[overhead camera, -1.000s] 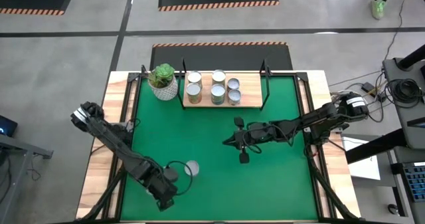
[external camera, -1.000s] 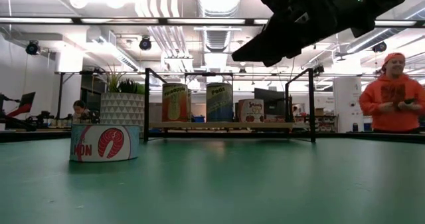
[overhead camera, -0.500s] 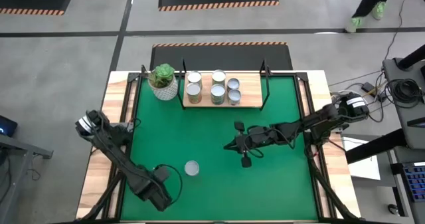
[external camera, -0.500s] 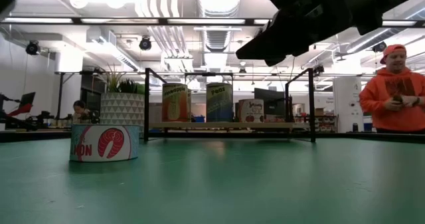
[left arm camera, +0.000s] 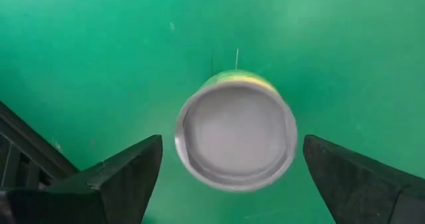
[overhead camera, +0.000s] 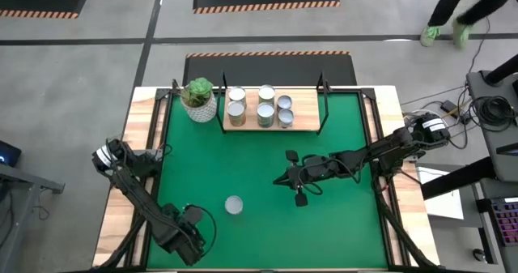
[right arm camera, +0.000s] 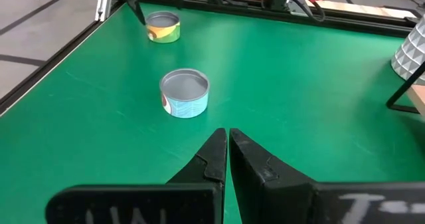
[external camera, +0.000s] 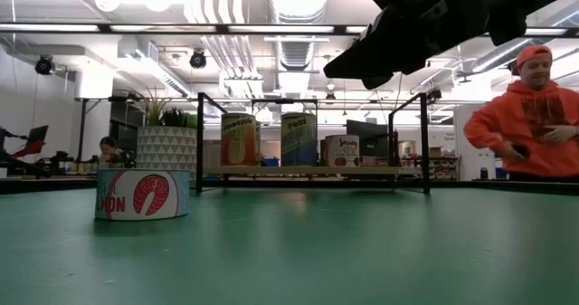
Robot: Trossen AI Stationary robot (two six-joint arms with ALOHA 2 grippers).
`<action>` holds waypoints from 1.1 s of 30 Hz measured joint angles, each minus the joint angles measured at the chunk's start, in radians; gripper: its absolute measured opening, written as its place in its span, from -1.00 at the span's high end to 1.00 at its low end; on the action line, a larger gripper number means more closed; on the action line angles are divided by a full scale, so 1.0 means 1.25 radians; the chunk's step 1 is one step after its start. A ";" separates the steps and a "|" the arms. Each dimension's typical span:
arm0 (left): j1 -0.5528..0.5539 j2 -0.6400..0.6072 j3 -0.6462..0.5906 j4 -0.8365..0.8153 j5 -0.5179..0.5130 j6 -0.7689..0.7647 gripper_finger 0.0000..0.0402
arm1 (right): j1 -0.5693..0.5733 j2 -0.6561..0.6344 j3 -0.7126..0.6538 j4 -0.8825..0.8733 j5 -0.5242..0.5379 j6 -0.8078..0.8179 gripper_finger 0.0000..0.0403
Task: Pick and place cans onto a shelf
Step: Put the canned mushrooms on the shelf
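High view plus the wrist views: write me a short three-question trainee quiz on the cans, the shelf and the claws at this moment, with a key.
1. True or false: the right claw is shut and holds nothing.
2. Multiple choice: the salmon can stands A) on the shelf; B) on the green mat, apart from the shelf; C) between the right claw's fingers.
3. Short answer: what does the left claw hang over, and are its fingers open or shut?
Key: 1 true; 2 B; 3 a silver-topped can with a green-yellow label, and the fingers are open.
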 joint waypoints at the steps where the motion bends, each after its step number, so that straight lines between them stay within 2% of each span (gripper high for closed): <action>1: 0.000 0.000 0.000 0.000 -0.009 -0.001 -0.73 | 0.000 0.000 0.000 0.000 0.000 0.000 0.96; 6: 0.000 0.000 -0.009 0.024 -0.025 -0.001 -0.72 | 0.000 0.000 0.000 0.000 0.000 0.001 0.96; 15: -0.001 0.000 -0.060 0.078 -0.003 -0.007 -0.67 | 0.000 0.000 0.000 -0.003 0.001 0.001 0.96; 23: -0.001 0.000 -0.060 0.086 -0.003 0.010 -0.40 | 0.000 0.000 0.000 -0.014 0.002 0.001 0.96; 26: 0.001 0.000 -0.047 0.085 -0.008 0.054 -0.30 | 0.000 0.000 0.000 -0.018 0.002 0.000 0.96; 29: 0.010 0.000 -0.015 0.085 -0.057 0.125 -0.16 | 0.000 -0.003 0.000 -0.036 0.002 -0.002 0.96; 33: 0.029 0.000 0.057 0.081 -0.214 0.276 0.04 | 0.002 -0.025 0.000 -0.066 0.003 -0.007 0.96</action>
